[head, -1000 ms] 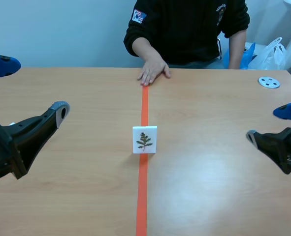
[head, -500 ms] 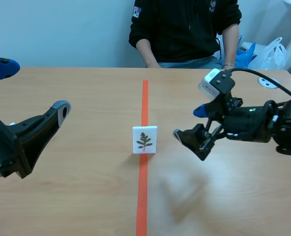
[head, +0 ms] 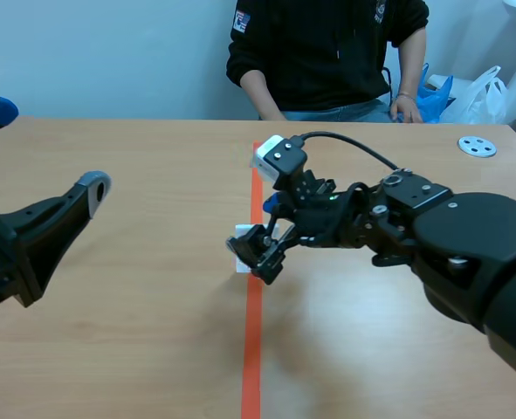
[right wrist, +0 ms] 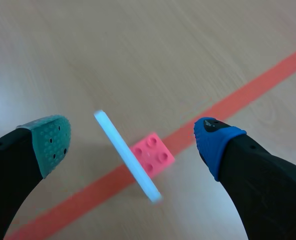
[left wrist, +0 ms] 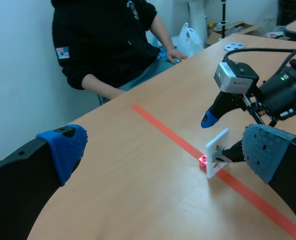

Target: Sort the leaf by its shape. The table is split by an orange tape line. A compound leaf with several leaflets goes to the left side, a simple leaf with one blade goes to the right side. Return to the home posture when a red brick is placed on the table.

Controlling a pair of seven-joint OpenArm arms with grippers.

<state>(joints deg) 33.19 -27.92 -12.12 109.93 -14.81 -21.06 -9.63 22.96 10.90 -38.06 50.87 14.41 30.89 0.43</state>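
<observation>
white leaf card (right wrist: 127, 156) stands on its pink brick base (right wrist: 155, 152) on the orange tape line (right wrist: 248, 90). i see my right gripper (right wrist: 132, 141) spread wide around it, and my left gripper (left wrist: 164, 149) wide too, well apart.

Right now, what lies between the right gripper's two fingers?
The white leaf card, edge-on on its pink brick base, stands inside the open right gripper, touching neither finger; the right wrist view shows this.
</observation>
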